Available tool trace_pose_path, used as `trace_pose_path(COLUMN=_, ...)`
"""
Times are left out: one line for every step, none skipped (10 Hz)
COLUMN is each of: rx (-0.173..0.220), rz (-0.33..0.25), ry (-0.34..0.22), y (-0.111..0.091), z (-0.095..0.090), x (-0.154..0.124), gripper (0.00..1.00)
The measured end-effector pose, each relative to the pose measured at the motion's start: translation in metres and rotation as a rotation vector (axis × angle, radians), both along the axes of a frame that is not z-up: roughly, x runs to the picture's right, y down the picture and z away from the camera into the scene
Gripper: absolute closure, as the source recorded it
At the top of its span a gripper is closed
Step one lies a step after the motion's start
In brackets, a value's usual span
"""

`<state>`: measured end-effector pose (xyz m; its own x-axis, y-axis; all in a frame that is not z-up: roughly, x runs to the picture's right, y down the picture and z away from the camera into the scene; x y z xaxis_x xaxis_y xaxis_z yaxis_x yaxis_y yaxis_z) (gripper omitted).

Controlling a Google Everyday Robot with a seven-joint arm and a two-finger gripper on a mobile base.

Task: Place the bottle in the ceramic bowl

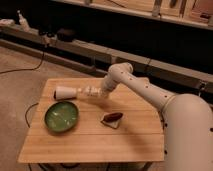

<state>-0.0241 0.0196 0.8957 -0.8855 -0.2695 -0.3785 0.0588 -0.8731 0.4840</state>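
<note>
The bottle (89, 91) is small and cream-white. It lies level, pointing left, over the back part of the wooden table (90, 145). My gripper (101, 93) is at the bottle's right end and is shut on it. The white arm comes in from the right. The ceramic bowl (61, 116) is round, green and glossy. It sits on the left of the table, in front of and left of the bottle, with nothing in it. The bottle's tip is close to a white cup.
A short white cup (64, 92) lies on its side just left of the bottle. A small square plate with a brown item (112, 119) sits right of the bowl. A dark shelf with cables runs behind the table. Carpet floor lies to the left.
</note>
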Motion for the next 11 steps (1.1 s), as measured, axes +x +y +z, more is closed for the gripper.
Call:
trace_pose_path(rx=0.007, rz=-0.026, ry=-0.034, y=0.000, z=-0.013, x=-0.011, gripper=0.87)
trace_pose_path(rx=0.010, rz=-0.073, ry=-0.085, y=0.003, z=-0.031, x=-0.028, gripper=0.79)
trace_pose_path(rx=0.007, rz=-0.128, ry=-0.133, y=0.009, z=-0.047, x=-0.047, gripper=0.77)
trace_pose_path(rx=0.000, rz=-0.184, ry=-0.180, y=0.017, z=-0.060, x=-0.066, gripper=0.77)
trace_pose_path(rx=-0.013, rz=-0.236, ry=-0.217, y=0.023, z=-0.070, x=-0.086, gripper=0.77)
trace_pose_path(rx=-0.039, rz=-0.291, ry=-0.246, y=0.032, z=-0.074, x=-0.106, gripper=0.77)
trace_pose_path(rx=-0.065, rz=-0.347, ry=-0.262, y=0.040, z=-0.073, x=-0.129, gripper=0.77)
trace_pose_path(rx=-0.078, rz=-0.377, ry=-0.267, y=0.043, z=-0.071, x=-0.141, gripper=0.77)
trace_pose_path(rx=-0.094, rz=-0.407, ry=-0.275, y=0.047, z=-0.068, x=-0.156, gripper=0.77)
trace_pose_path(rx=-0.113, rz=-0.430, ry=-0.285, y=0.052, z=-0.065, x=-0.170, gripper=0.77)
trace_pose_path(rx=-0.130, rz=-0.451, ry=-0.293, y=0.058, z=-0.063, x=-0.179, gripper=0.73)
